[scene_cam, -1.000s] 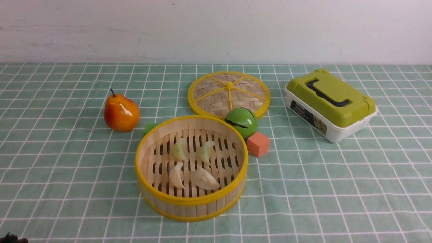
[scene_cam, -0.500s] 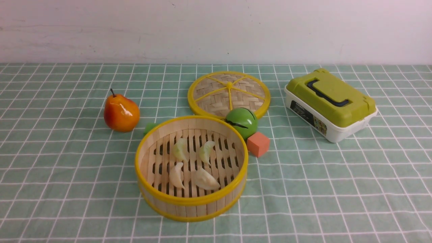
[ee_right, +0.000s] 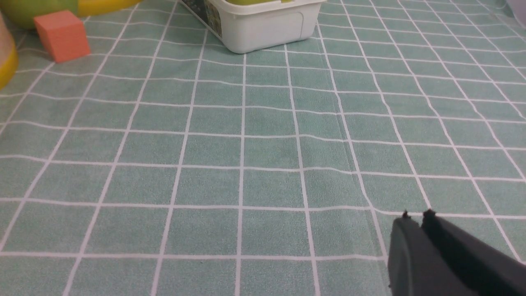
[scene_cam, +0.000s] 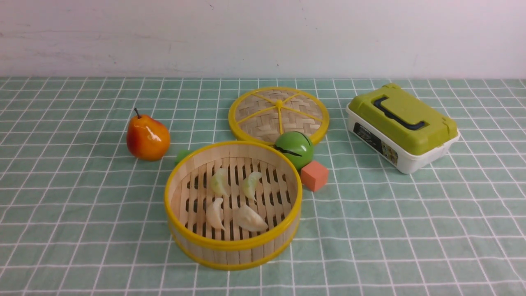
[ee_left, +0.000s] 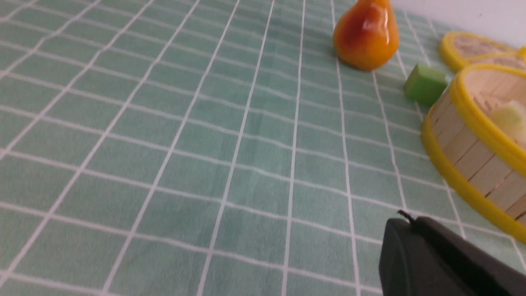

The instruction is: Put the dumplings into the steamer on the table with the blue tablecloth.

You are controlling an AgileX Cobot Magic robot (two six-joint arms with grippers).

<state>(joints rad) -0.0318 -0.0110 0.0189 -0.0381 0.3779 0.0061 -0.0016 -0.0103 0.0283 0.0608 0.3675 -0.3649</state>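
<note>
The steamer (scene_cam: 230,246) stands at the middle of the table on the blue tablecloth (scene_cam: 411,213). On its slatted floor lie the dumplings: two pale green ones (scene_cam: 219,181) (scene_cam: 250,184) and two cream ones (scene_cam: 215,213) (scene_cam: 249,218). Neither gripper shows in the front view. In the left wrist view my left gripper (ee_left: 407,220) is shut and empty above the cloth, apart from the steamer (ee_left: 472,135). My right gripper (ee_right: 416,216) hangs over bare cloth, its fingertips almost touching, nothing between them.
A pear (scene_cam: 148,137) sits left of the steamer, with a small green block (scene_cam: 182,155) beside it. Behind are a woven lid (scene_cam: 278,113), a green ball (scene_cam: 294,149) and an orange cube (scene_cam: 314,175). A green-lidded white box (scene_cam: 402,125) stands at the right.
A dark tip of the left arm at the bottom left corner of the front view has gone out of sight. The steamer and the dumplings have not moved.
</note>
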